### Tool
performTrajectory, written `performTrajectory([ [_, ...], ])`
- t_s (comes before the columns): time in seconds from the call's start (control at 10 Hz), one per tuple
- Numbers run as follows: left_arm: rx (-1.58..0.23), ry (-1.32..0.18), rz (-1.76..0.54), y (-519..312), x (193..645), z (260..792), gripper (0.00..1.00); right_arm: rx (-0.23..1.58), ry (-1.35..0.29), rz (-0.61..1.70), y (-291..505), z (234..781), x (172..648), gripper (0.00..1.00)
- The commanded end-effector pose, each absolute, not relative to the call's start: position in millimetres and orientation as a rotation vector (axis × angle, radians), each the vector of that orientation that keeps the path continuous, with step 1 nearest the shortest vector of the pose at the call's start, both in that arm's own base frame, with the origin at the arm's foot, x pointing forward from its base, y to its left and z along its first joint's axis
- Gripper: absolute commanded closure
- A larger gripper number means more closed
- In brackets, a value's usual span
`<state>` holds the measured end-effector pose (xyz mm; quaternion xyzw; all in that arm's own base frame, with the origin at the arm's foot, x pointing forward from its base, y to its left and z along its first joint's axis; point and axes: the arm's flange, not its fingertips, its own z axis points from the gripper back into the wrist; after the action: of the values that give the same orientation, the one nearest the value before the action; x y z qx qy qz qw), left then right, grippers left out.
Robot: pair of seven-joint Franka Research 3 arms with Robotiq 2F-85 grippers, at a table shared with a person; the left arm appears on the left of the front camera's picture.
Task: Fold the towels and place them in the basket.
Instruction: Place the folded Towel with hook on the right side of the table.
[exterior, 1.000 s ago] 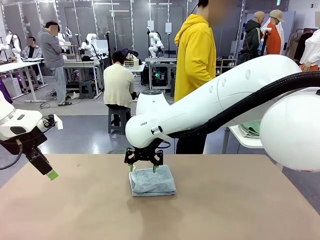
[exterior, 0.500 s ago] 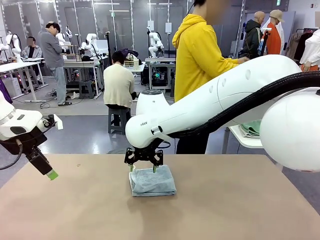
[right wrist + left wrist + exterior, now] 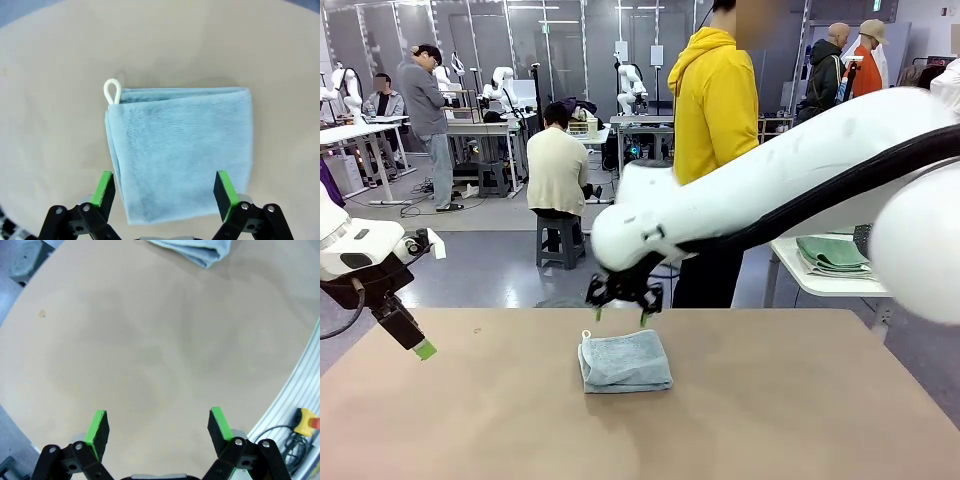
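Tan table (image 3: 800, 400) bearing the folded blue towel (image 3: 625, 361) at its middle; right gripper (image 3: 620, 317) is above its far edge, left gripper (image 3: 158, 415) waits aside, both with jaws wide and empty; folding seems done, so the right gripper is moving up and away from the towel.

The right arm (image 3: 770, 180) reaches across the middle; the right gripper (image 3: 620, 316) points down, its fingers (image 3: 104, 188) spread wide and empty. The left gripper (image 3: 159, 427) hangs low at the left, angled downward, likewise spread and empty.
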<state>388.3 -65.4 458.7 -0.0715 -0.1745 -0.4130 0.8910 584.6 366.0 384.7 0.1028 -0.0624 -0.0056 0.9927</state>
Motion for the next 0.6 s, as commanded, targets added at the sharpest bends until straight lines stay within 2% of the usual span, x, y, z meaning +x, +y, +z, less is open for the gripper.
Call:
performTrajectory([
  [0.0,-0.133,-0.364,-0.842,-67,393,461,0.00,0.322,-0.112,-0.017,301,402,578,0.00],
  [0.2,-0.133,-0.364,-0.842,-67,393,461,0.00,0.446,-0.076,-0.038,252,400,585,0.00],
  [0.5,-0.133,-0.364,-0.842,-67,393,461,0.00,0.646,-0.057,-0.037,221,355,584,0.00],
])
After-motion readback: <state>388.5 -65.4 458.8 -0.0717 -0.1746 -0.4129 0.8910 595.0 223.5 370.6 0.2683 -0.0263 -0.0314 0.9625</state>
